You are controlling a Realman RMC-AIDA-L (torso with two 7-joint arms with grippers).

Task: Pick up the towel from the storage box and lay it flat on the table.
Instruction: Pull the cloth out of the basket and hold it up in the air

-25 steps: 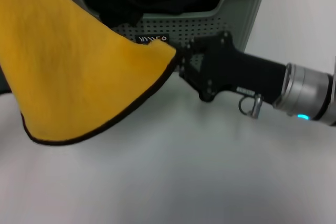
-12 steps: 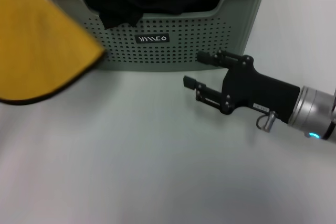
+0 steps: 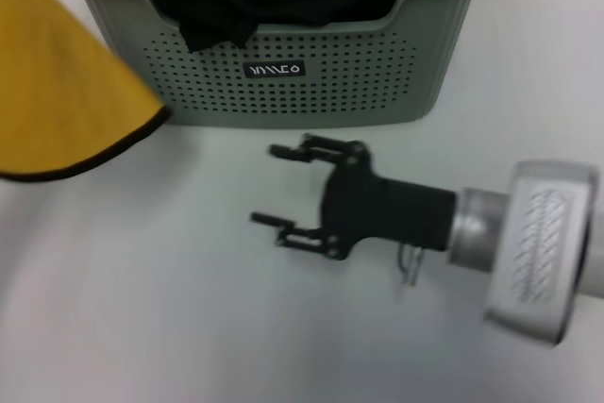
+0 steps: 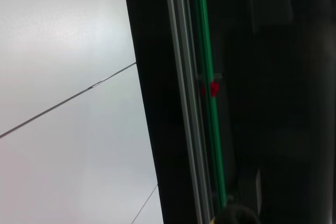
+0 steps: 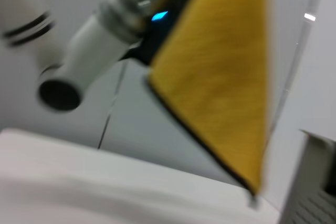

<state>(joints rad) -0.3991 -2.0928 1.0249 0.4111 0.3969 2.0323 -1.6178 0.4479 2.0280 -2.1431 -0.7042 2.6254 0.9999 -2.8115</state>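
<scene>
White counter (image 3: 189, 327) holds the green box (image 3: 283, 92) at its back edge. Soft, floppy yellow towel (image 3: 57, 92) hangs at the left; grab a free corner. Right pincer (image 3: 269, 186) is spread, empty.

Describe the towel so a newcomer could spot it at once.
Start at the sage-green storage box at the back of the white table. To the box's left hangs the towel, clear of the open right hand. It alone is mustard-yellow with thin black piping; the cloths in the box are black and teal-grey.
</scene>
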